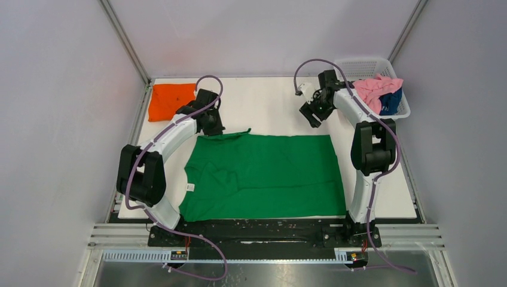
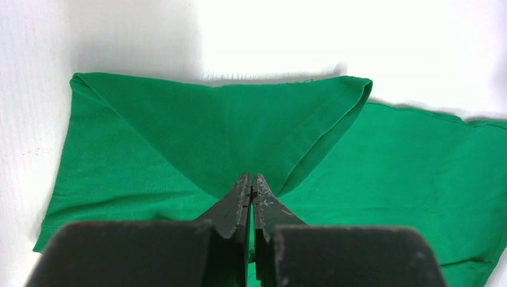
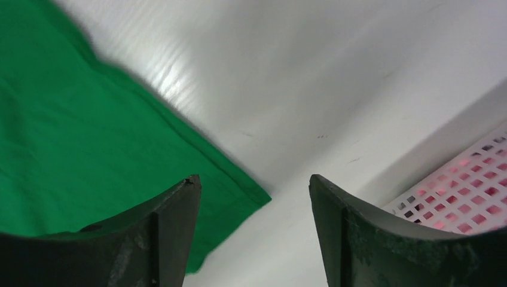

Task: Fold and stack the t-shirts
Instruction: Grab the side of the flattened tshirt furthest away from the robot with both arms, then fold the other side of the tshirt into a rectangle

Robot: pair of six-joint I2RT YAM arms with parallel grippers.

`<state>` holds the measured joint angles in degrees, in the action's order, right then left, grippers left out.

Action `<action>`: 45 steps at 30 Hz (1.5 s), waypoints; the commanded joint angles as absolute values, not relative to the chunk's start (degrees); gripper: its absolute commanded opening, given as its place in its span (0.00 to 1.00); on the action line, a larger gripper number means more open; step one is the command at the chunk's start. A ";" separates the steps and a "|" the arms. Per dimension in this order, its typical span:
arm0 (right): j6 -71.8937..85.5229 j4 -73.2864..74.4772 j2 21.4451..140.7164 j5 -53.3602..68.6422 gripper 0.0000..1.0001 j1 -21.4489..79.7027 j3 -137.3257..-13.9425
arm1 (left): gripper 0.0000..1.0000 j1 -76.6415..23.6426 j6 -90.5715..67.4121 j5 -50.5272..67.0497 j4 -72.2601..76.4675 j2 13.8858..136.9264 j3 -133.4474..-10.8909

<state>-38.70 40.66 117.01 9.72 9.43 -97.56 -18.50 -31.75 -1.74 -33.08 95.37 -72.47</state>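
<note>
The bright green t-shirt (image 1: pixel 263 173) lies spread flat on the white table, its white neck label (image 1: pixel 190 187) at its left edge. My left gripper (image 1: pixel 212 127) is at the shirt's far left corner and is shut on a pinch of green cloth. In the left wrist view the gripper (image 2: pixel 252 179) draws a sleeve flap (image 2: pixel 227 119) into a taut triangle. My right gripper (image 1: pixel 311 116) hovers open and empty beyond the shirt's far right corner. It also shows in the right wrist view (image 3: pixel 254 182), with that corner (image 3: pixel 239 191) below it. The orange t-shirt (image 1: pixel 170 100) lies folded at the far left.
A white mesh basket (image 1: pixel 365 64) at the far right corner holds the pink shirt (image 1: pixel 373 89) and the navy shirt (image 1: pixel 391 103). Its wall shows in the right wrist view (image 3: pixel 472 197). Grey walls enclose the table (image 1: pixel 269 101).
</note>
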 commanded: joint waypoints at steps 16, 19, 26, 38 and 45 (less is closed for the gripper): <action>-58.76 56.41 130.51 1.49 0.56 9.18 -102.20 | 0.00 -18.70 -31.27 -4.01 -33.33 91.72 -71.56; -58.95 57.13 130.44 1.12 0.50 9.55 -101.89 | 0.00 -18.72 -31.50 -4.01 -33.31 91.56 -71.40; -58.53 54.73 129.42 -2.93 0.04 12.05 -101.19 | 0.00 -18.72 -32.19 -3.96 -32.72 89.74 -69.60; -54.11 34.39 113.97 -7.82 0.00 16.26 -85.16 | 0.00 -19.32 -34.16 -3.18 -29.28 84.48 -62.60; -53.60 21.20 103.05 -10.47 0.00 18.01 -71.43 | 0.00 -20.06 -37.55 -1.42 -28.87 74.30 -54.34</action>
